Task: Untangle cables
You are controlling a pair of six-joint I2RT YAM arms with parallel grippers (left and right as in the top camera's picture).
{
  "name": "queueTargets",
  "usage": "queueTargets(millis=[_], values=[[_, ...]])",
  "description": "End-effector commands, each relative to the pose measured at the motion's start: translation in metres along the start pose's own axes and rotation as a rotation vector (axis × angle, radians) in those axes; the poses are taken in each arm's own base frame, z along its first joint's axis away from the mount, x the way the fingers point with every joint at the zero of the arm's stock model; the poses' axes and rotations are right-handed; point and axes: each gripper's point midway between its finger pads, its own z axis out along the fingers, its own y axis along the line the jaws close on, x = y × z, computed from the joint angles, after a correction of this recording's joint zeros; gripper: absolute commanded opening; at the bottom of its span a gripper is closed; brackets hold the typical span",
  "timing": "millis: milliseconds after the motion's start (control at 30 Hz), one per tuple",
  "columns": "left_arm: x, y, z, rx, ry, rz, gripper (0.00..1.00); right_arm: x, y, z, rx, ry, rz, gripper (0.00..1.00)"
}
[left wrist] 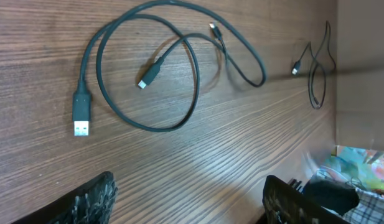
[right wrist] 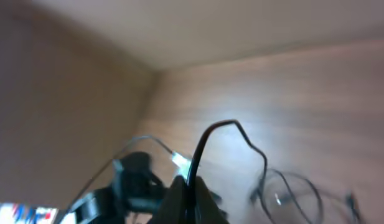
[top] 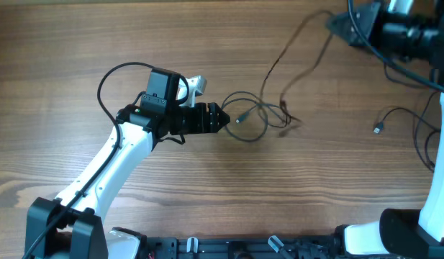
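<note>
The cables (top: 256, 115) lie near the centre of the worktop (top: 99, 43), looped loosely with one strand running up toward the far right corner. The left pincer (top: 223, 119) sits low at the loops' left edge; its wrist view shows both fingers spread apart with nothing between them, so it is released, apparently poised to pin or take a loop. The right pincer (right wrist: 187, 186) is clenched on a thin black strand (right wrist: 201, 146) that rises from its tips, apparently lifted so the strand draws out of the tangle. A separate thin wire with a small plug (top: 378, 129) lies well apart on the right. The crossing loops near the middle remain the obstruction.
</note>
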Motion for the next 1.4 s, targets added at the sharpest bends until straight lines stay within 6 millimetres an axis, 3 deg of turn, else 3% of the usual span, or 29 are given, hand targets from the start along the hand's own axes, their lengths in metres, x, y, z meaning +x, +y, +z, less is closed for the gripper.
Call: queueTargets(millis=[0,67,100,167,233,333,400,467,567,667,733,800,833,867,933,967,1000,1067,1100,1233,1367], values=[[0.003,0.001,0.0,-0.011,0.009,0.004,0.78,-0.063,0.009,-0.028,-0.115,-0.209,-0.016,0.04],[0.004,0.002,0.0,-0.013,0.013,0.001,0.77,-0.121,-0.024,-0.072,-0.001,-0.48,0.11,0.04],[0.004,0.002,0.0,-0.013,0.013,0.001,0.77,-0.134,-0.044,-0.09,0.054,-0.564,0.187,0.04],[0.004,0.002,0.0,-0.013,0.013,0.001,0.77,-0.136,-0.092,-0.119,0.206,-0.67,0.36,0.04],[0.004,0.002,0.0,-0.013,0.013,0.001,0.77,-0.115,-0.15,-0.146,0.462,-0.73,0.507,0.04],[0.004,0.002,0.0,-0.013,0.013,0.001,0.77,-0.077,-0.208,-0.17,0.836,-0.679,0.524,0.04],[0.003,0.003,0.0,-0.024,0.008,0.001,0.78,-0.062,-0.215,-0.15,0.82,-0.529,0.483,0.05],[0.004,0.004,0.0,-0.024,0.008,0.001,0.78,-0.055,-0.221,-0.145,0.829,-0.484,0.482,0.04],[0.006,0.004,0.0,-0.027,0.017,-0.005,0.77,-0.046,-0.241,-0.172,1.033,-0.513,0.484,0.04],[0.006,0.004,0.0,-0.027,0.016,-0.005,0.77,0.0,-0.265,-0.199,1.311,-0.378,0.545,0.04],[0.006,0.004,0.0,-0.028,0.016,-0.005,0.77,0.029,-0.271,-0.187,1.312,-0.193,0.54,0.06],[0.005,0.005,0.0,-0.031,0.015,-0.005,0.77,0.055,-0.271,-0.158,1.187,0.004,0.532,0.17],[0.005,0.005,0.0,-0.031,0.015,-0.005,0.77,0.062,-0.276,-0.153,1.18,0.036,0.54,0.25],[0.006,0.005,0.0,-0.03,0.016,-0.005,0.77,0.063,-0.282,-0.15,1.185,0.039,0.541,0.26],[0.006,0.005,0.0,-0.031,0.016,-0.005,0.77,0.059,-0.297,-0.143,1.182,0.012,0.531,0.59],[0.006,0.005,0.0,-0.031,0.017,-0.006,0.77,0.057,-0.299,-0.132,1.131,-0.007,0.565,0.78],[0.006,0.005,0.0,-0.032,0.019,-0.007,0.77,0.055,-0.292,-0.115,1.025,0.004,0.576,0.9],[0.006,0.005,0.0,-0.031,0.017,-0.006,0.77,0.054,-0.257,-0.068,0.691,0.107,0.491,0.96],[0.006,0.005,0.0,-0.031,0.015,-0.005,0.77,0.061,-0.249,-0.06,0.66,0.143,0.496,0.97],[0.005,0.005,0.0,-0.031,0.015,-0.005,0.77,0.095,-0.22,-0.031,0.721,0.339,0.433,1.0],[0.005,0.005,0.0,-0.03,0.015,-0.005,0.77,0.106,-0.192,0.005,0.774,0.401,0.353,1.0]])
